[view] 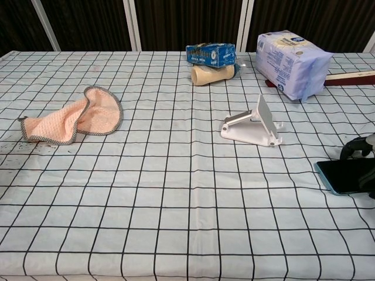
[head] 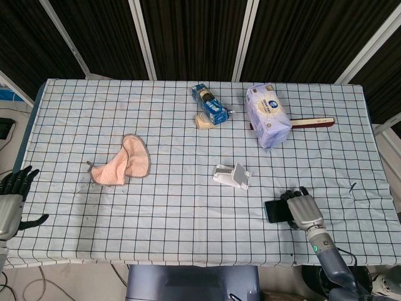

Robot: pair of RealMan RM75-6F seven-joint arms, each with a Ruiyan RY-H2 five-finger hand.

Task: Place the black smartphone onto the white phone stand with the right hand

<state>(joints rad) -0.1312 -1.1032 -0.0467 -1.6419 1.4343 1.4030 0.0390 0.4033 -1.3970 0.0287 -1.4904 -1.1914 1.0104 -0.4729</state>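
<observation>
Right hand (head: 303, 210) low over the near right part of the table, fingers draped across the right end of the black smartphone (head: 274, 211); it appears to be gripping the phone, though the chest view shows only dark fingertips (view: 355, 146) at the frame edge. Phone lies flat on the checked tablecloth (head: 188, 207), left end exposed. White phone stand (head: 231, 175) sits apart, up-left of the phone, its back plate tilted. Beyond it: purple tissue pack (head: 267, 115) with a wooden-handled brush (head: 310, 122) touching its right side, blue box (head: 210, 105) on top of a tan bottle (head: 204, 121). Pink cloth (head: 121, 162) crumpled mid-left. Left hand (head: 12, 199) hangs off the table's left edge, fingers spread, holding nothing.
</observation>
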